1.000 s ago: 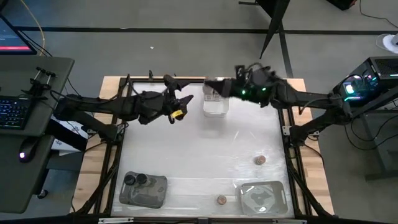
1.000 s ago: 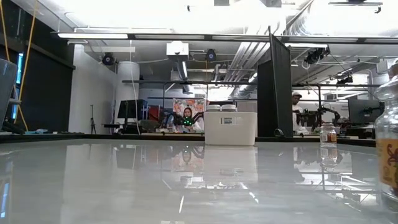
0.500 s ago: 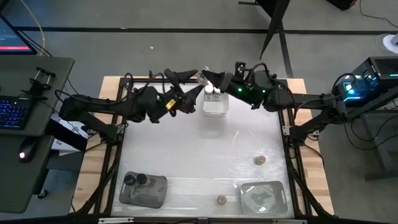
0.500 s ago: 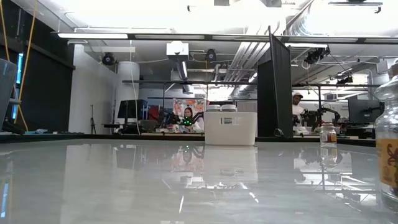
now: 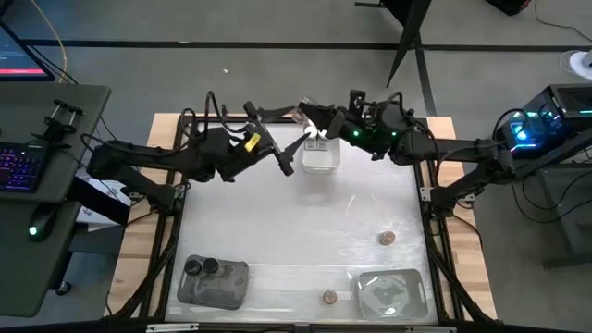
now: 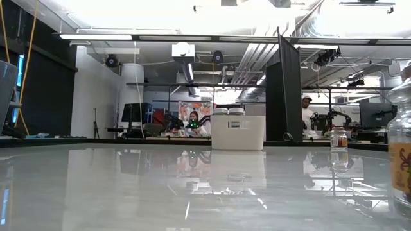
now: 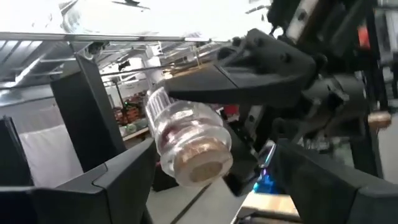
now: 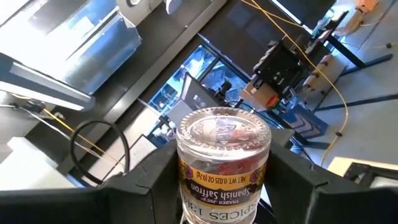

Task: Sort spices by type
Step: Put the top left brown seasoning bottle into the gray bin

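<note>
Gripping jar (image 8: pixel 224 165), label "Spanish Saffron"

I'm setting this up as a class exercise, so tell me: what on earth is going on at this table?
Two robot arms are sorting spice jars. The right gripper holds a clear saffron jar up near the white tray at the table's far edge, which already holds white-topped jars. The left gripper, fingers open, faces that jar, as if for a handover. Two black-topped jars sit in a clear tray. Two brown-topped jars stand loose on the table.
</note>
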### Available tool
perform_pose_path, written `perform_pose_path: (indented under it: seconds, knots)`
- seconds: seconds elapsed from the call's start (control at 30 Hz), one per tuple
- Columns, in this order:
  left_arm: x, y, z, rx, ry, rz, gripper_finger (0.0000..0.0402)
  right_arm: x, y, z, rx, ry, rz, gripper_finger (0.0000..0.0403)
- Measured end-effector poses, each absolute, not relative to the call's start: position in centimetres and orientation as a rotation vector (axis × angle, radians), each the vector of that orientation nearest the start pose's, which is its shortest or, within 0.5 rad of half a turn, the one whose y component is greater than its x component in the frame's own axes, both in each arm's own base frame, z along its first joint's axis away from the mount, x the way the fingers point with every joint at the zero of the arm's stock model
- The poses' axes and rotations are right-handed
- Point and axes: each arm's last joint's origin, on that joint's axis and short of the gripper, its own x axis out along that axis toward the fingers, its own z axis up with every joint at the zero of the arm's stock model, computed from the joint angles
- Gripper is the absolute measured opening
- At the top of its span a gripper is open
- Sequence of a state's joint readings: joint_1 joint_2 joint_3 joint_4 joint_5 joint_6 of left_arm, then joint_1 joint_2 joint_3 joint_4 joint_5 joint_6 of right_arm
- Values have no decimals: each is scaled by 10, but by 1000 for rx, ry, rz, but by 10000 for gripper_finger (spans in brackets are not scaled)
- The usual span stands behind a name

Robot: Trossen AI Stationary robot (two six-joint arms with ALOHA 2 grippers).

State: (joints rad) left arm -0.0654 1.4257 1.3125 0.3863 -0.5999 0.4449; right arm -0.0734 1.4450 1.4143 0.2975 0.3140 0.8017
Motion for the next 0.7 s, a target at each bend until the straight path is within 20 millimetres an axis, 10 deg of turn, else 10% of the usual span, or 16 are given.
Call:
perform_pose_path:
  seconds: [0.7]
  knots:
    - [329,10,424,314,-260,685,283,327,-31,445,802,-442,-194,186]
